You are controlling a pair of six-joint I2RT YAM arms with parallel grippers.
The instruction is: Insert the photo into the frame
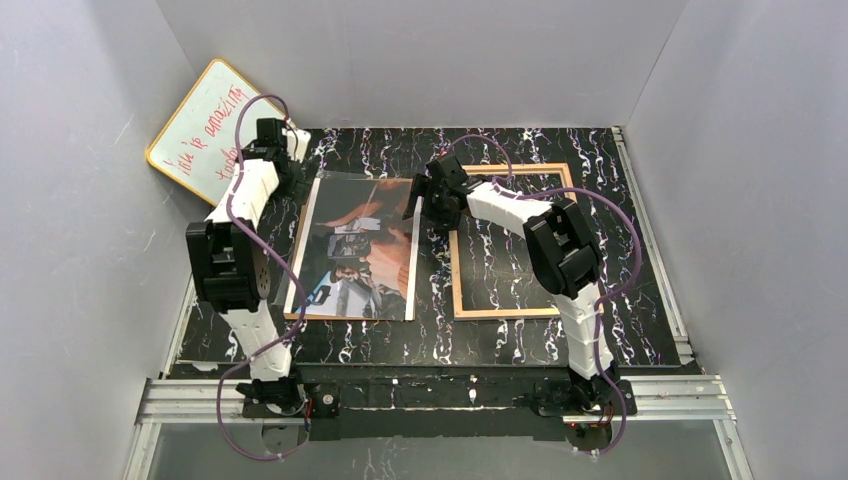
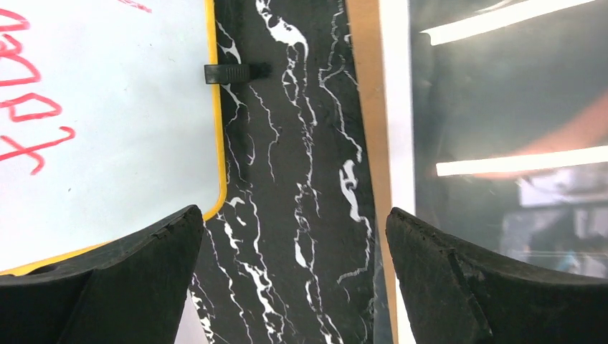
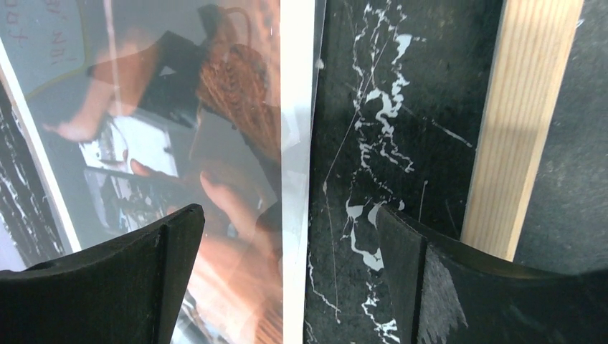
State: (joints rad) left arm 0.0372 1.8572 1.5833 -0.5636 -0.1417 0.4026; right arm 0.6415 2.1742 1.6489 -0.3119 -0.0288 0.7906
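Photo [image 1: 360,250] lies face up on the black marble tabletop [image 1: 440,340], just left of the wooden frame [image 1: 505,313]; right hand [image 3: 288,215], fingers spread, hovers over the photo's right edge; left hand [image 2: 294,215], likewise spread, hangs between whiteboard [image 2: 107,107] and the photo's left edge.

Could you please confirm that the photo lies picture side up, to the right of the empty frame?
Not quite: the photo does lie picture side up, but it is to the left of the empty frame, not the right. The top external view shows this.
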